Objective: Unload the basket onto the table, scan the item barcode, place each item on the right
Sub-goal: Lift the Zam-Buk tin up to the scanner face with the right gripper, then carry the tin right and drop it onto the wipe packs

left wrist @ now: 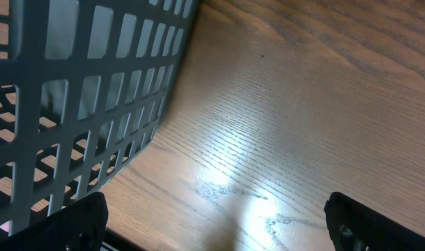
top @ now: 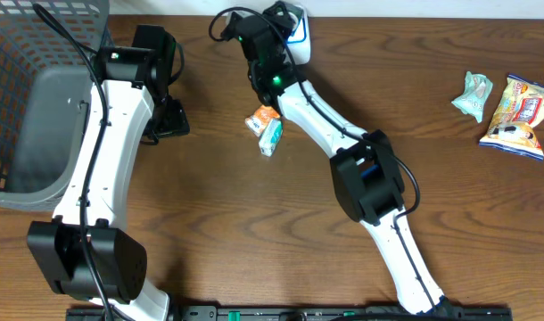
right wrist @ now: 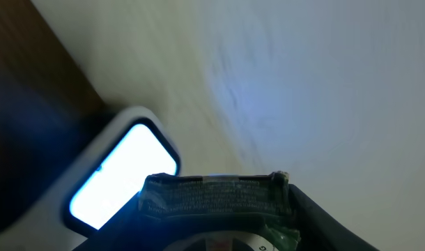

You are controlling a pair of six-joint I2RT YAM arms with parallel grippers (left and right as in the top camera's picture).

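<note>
Holding a dark green packet by its lower part, the right pincer sits at the upper middle of the overhead frame, closed partway onto the packet. In the right wrist view the packet's crimped top edge runs across the lower middle of the frame. The fine print on it is too blurred to read. One dark finger shows beside it at the lower right. The scanner lies just to the left of the packet in that view, its rounded window glowing bright white-blue. The two are close, but I cannot tell whether they touch.

The left pincer hangs wide open with nothing in it, at the upper left of the overhead frame, just beside the grey basket. In the left wrist view its two black fingertips sit in the bottom corners. The basket's lattice wall fills the upper left, and the bare wooden surface takes up the rest.

Near the middle of the overhead frame, an orange and teal pair of packets lies on the surface beside the right arm. At the right edge a mint-green packet and a yellow snack bag lie just beside each other, well apart from both arms.
</note>
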